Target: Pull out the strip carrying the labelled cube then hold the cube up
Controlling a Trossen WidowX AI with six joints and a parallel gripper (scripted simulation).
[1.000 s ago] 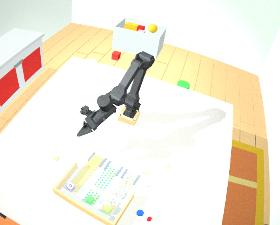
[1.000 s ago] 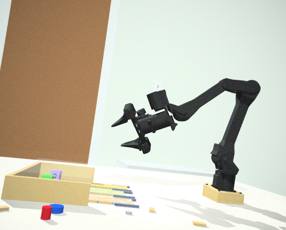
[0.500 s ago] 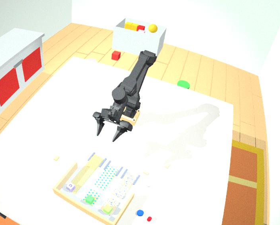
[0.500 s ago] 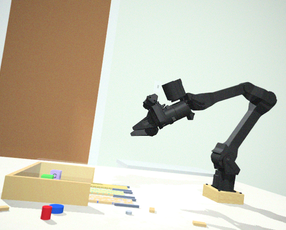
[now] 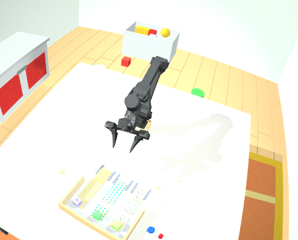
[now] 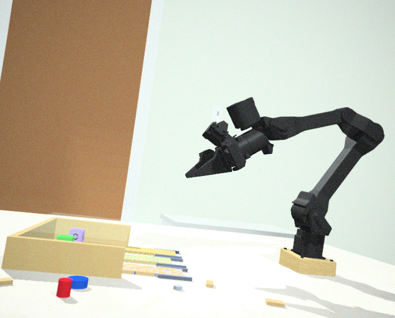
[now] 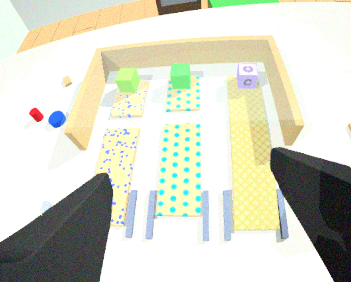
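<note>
A purple cube marked with a letter (image 5: 77, 201) (image 6: 76, 235) (image 7: 247, 76) sits at the far end of a cross-hatched yellow strip (image 5: 96, 184) (image 7: 250, 167), which is in one piece. It lies inside an open-fronted wooden tray (image 5: 71, 189) (image 6: 60, 261) (image 7: 87, 96). The cyan-dotted strip (image 5: 115, 191) (image 7: 181, 169) and the blue-speckled strip (image 5: 134, 198) (image 7: 118, 156) are each split in two. Their far pieces carry green cubes (image 5: 97, 215) (image 5: 116, 225) (image 7: 181, 75) (image 7: 127, 79). My gripper (image 5: 121, 149) (image 6: 190, 173) (image 7: 191, 170) is open and empty, high above the table, short of the strips' grey-tabbed near ends.
A red cylinder (image 5: 160, 235) (image 6: 63, 286) and a blue disc (image 5: 150, 229) (image 6: 78, 281) stand beside the tray. Small wooden blocks (image 5: 62, 170) (image 5: 180, 180) lie on the table. The arm's base (image 6: 306, 265) is behind. A cabinet (image 5: 14, 75) and a white bin (image 5: 149, 46) stand on the floor.
</note>
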